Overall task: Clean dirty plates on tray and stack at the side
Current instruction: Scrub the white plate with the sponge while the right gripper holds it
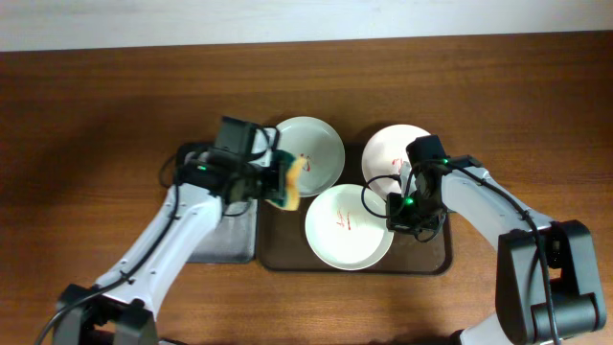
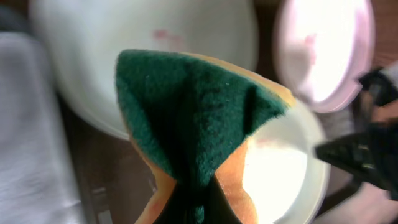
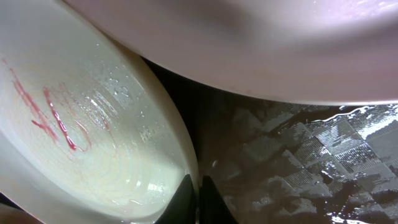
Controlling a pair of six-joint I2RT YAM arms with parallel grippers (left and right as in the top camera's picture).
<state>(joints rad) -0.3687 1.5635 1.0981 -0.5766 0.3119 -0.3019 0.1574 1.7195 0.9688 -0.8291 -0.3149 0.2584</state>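
A dark brown tray lies at the centre of the overhead view and carries three red-marked plates: pale green plate upper left, pinkish white plate upper right, white plate lowest. A yellow-and-green sponge is clamped in the left gripper. The white plate's rim is pinched by the narrowed right gripper.

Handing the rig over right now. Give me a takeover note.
Left gripper: shut on the sponge, over the edge of the pale green plate.
Right gripper: looks shut on the rim of the white plate.
All three plates, the pinkish plate included, sit on the brown tray.
Done: nothing visible; red marks show on every plate.
Left: scrub all three, stack them beside the tray.
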